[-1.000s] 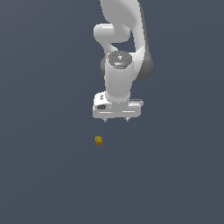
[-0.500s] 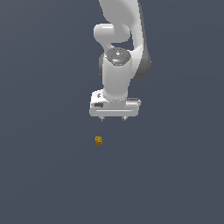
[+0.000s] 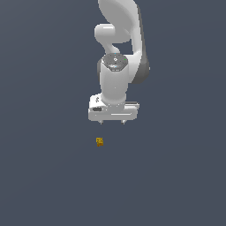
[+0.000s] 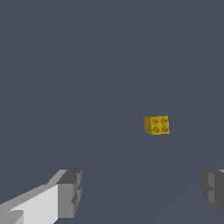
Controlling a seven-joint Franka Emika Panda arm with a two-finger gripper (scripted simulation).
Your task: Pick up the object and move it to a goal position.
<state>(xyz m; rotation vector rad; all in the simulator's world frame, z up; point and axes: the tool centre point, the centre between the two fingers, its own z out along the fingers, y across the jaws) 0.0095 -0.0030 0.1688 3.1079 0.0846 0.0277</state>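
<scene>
The object (image 3: 99, 141) is a tiny yellow-orange block with darker round marks on one face. It lies on the dark grey floor, below and slightly to the exterior view's left of my gripper (image 3: 112, 122). The gripper hangs from the white arm, points down, and is open and empty, with its two short fingertips wide apart. In the wrist view the block (image 4: 156, 125) lies beyond the gap between the two grey fingers (image 4: 70, 193), apart from both of them.
The white arm (image 3: 119, 53) rises above the gripper. A plain dark grey surface (image 3: 44, 176) lies all around the block. No other objects show.
The gripper has moved toward the exterior view's left and slightly closer to the block. The block has not moved.
</scene>
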